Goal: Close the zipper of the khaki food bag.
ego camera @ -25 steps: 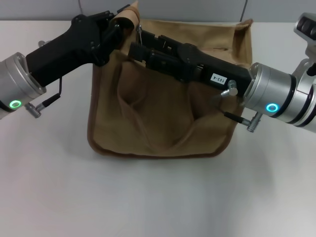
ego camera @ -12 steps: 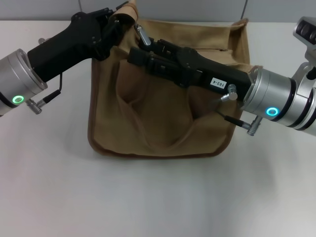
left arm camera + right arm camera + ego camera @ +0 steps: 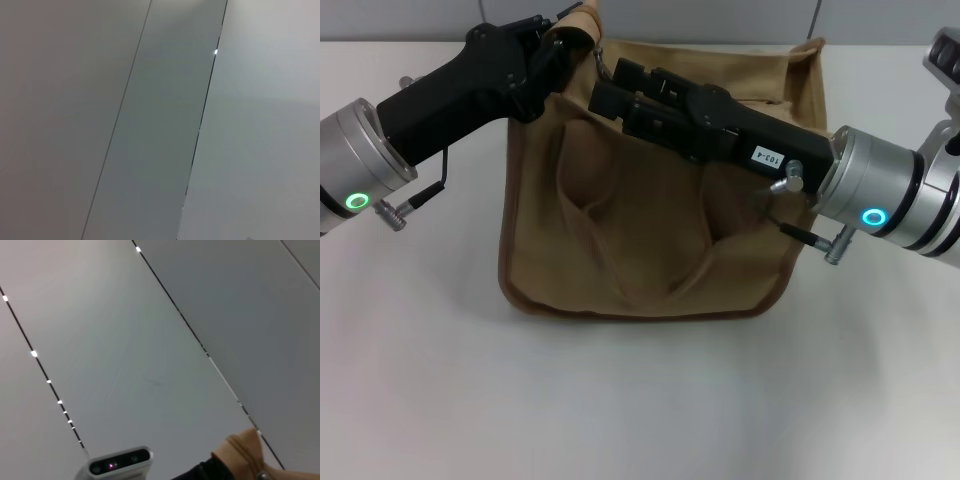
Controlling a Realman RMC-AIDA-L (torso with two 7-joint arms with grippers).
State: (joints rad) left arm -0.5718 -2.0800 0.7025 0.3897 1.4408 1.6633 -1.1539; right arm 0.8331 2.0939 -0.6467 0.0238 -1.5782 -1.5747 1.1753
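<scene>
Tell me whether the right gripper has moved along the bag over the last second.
Yes. The right gripper has shifted slightly up and toward the bag's right side, measured against the khaki food bag, which has stayed put. The left gripper pinches the bag's far left corner.

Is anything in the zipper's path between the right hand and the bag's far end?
Nothing visible. The right hand sits at the top edge of the khaki food bag near the left hand, which grips that corner. The top edge runs unobstructed toward the far corner; the zipper itself is hidden.
</scene>
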